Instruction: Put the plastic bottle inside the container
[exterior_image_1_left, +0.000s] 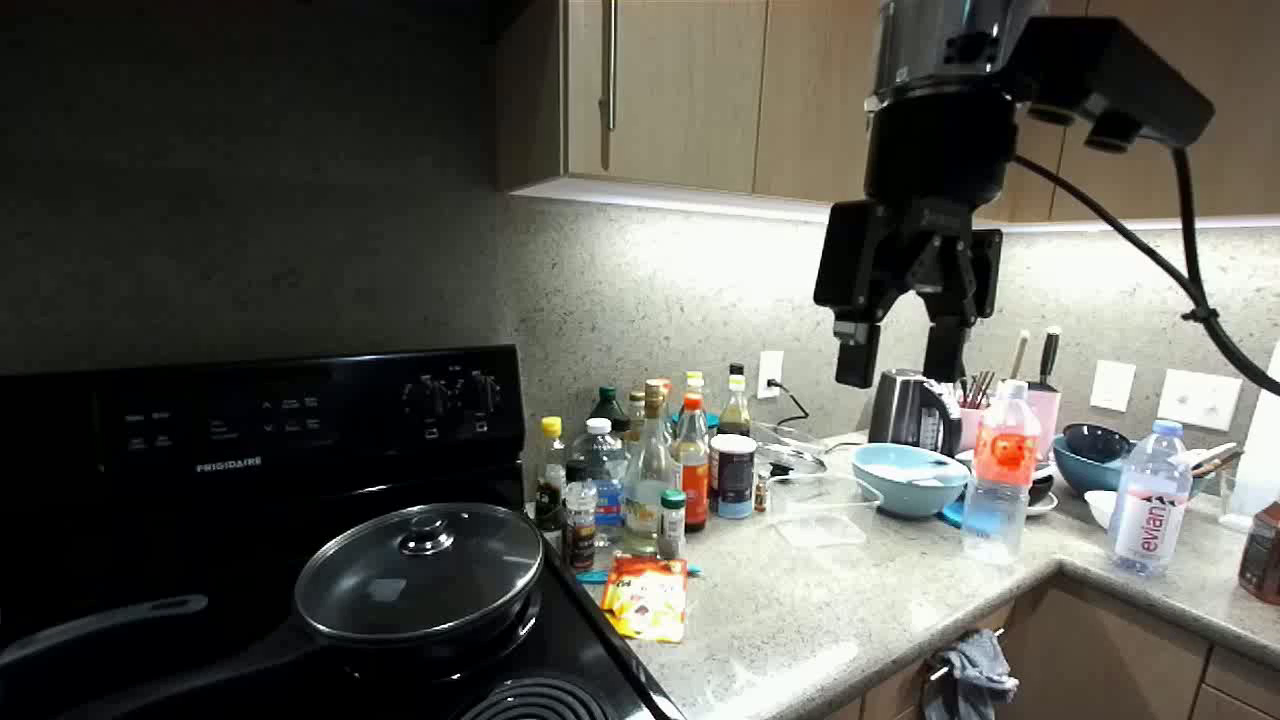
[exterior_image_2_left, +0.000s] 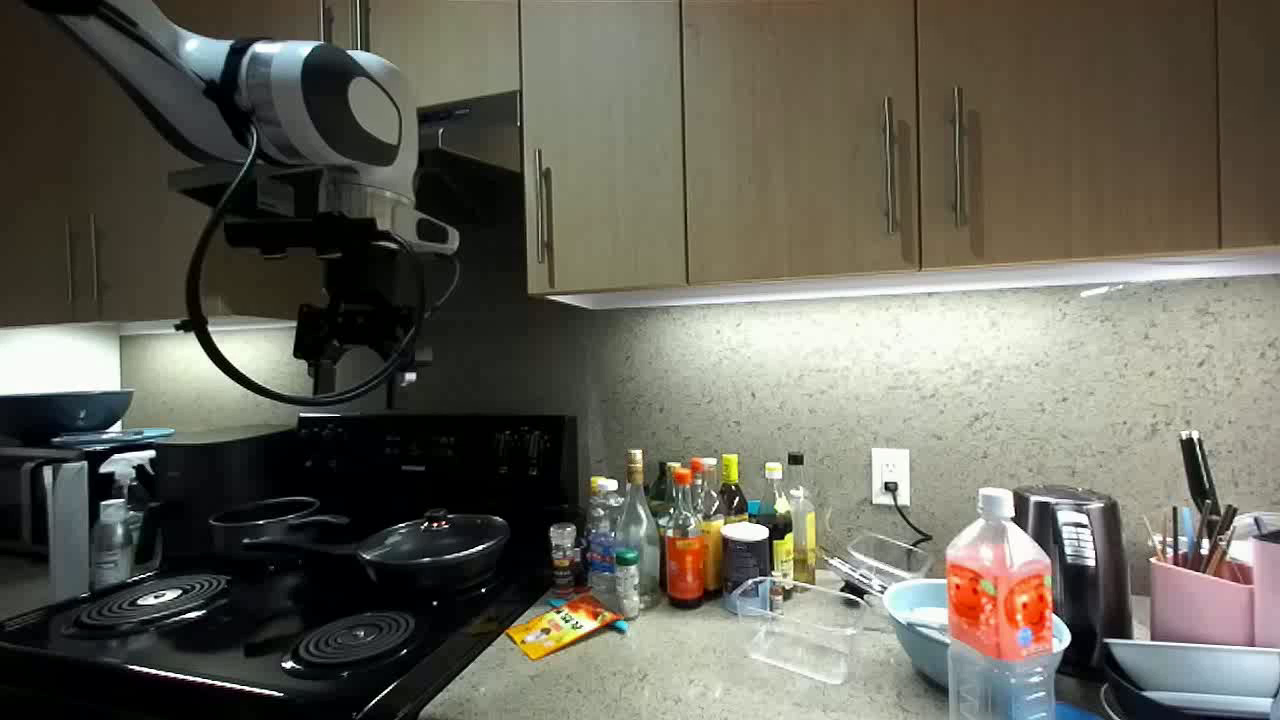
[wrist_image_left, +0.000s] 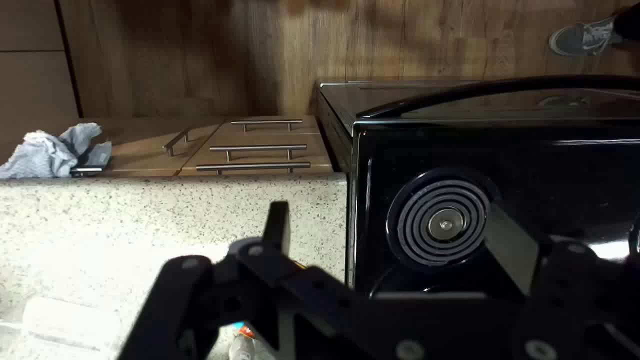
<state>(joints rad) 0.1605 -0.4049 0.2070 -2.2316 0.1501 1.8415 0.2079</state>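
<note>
Orange-red wraps the upper body of the plastic bottle (exterior_image_2_left: 1000, 610), which is tall, slim and see-through, with a white cap on a short neck. Its shoulders slope outward and carry a pale pinkish tint above the label, where round, face-like red figures show in an exterior view. Below the label the clear wall looks ridged, and a bluish cast shows through it. The bottle stands upright on the speckled countertop (exterior_image_1_left: 900, 600), near the front edge and just beside the light blue bowl (exterior_image_1_left: 910, 480), rising well above its rim; whether the two touch, I cannot tell. On its other side, in that same view, the blue-capped Evian bottle (exterior_image_1_left: 1150, 500) stands apart from it. The clear container (exterior_image_2_left: 800, 650) sits on the countertop in both exterior views, near the cluster of sauce bottles (exterior_image_2_left: 685, 550), and the bowl lies between it and the plastic bottle. High above and well apart from all of these hangs the gripper (exterior_image_1_left: 900, 362), pointing down with its jaws spread wide. In the wrist view its fingers stand far apart, one seen against the countertop, the other against the black stove (wrist_image_left: 550, 175) and the edge of its coil burner (wrist_image_left: 445, 220).
</note>
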